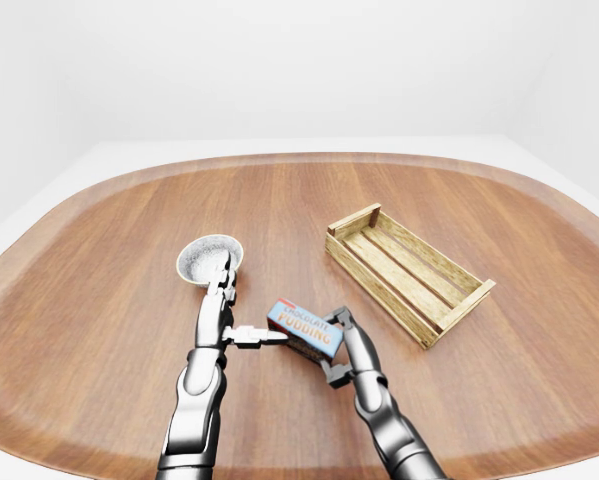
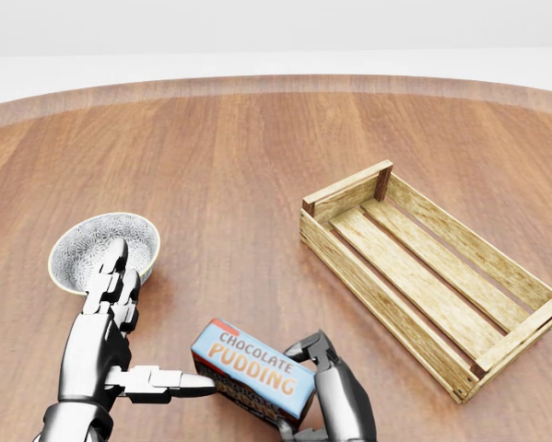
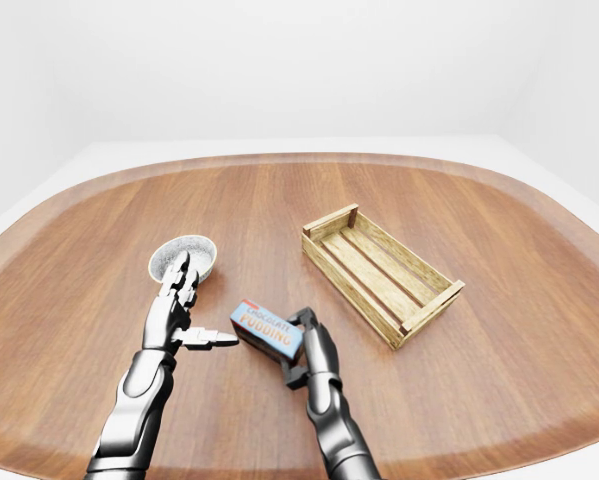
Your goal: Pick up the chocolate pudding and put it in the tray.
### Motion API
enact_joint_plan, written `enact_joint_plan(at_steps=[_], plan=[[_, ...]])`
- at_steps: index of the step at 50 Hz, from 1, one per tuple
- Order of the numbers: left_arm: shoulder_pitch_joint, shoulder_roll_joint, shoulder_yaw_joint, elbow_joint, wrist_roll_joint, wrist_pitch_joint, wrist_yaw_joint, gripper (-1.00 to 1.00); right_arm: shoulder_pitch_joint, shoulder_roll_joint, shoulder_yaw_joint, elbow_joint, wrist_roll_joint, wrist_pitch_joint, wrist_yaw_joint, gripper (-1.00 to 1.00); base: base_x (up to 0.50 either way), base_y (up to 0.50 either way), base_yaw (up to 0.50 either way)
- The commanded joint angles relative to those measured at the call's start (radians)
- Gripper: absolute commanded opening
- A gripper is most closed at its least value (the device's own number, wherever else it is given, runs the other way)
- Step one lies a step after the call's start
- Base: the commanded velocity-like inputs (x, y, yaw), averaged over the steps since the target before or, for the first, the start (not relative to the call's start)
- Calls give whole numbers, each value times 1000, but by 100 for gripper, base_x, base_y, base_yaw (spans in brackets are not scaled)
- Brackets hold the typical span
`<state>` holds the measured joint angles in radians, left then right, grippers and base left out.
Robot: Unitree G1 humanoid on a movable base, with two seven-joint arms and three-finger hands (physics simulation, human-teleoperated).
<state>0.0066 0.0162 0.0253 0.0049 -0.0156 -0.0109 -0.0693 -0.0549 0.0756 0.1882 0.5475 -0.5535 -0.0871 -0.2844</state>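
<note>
Because the pudding box (image 2: 252,373) must be lifted across to the wooden tray (image 2: 431,273) at the head view's right, the right hand (image 2: 329,387) pinches its right end, while the left hand (image 2: 119,343), fingers spread, stays idle beside the box.
</note>
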Motion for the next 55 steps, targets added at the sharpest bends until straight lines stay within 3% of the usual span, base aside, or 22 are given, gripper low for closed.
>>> enact_joint_plan(at_steps=[1,17,30,36,47,55], plan=[[1,0,0,-4,1,2,-1,100,47,-5,16,-230,51,0,67,-100,0,0,0],[1,0,0,-4,1,2,0,100,31,-8,29,-290,55,0,77,-100,0,0,0],[-8,2,5,8,-4,0,-1,100,-130,7,-21,-170,44,0,58,-100,0,0,0],[-6,1,3,-4,-5,12,1,100,-199,13,-39,-162,46,0,70,-100,0,0,0],[-8,2,4,15,-6,-5,-1,100,-310,17,-58,-160,49,0,87,-100,0,0,0],[-4,2,4,3,-7,3,-4,100,-399,20,-71,-81,46,0,67,-100,0,0,0]])
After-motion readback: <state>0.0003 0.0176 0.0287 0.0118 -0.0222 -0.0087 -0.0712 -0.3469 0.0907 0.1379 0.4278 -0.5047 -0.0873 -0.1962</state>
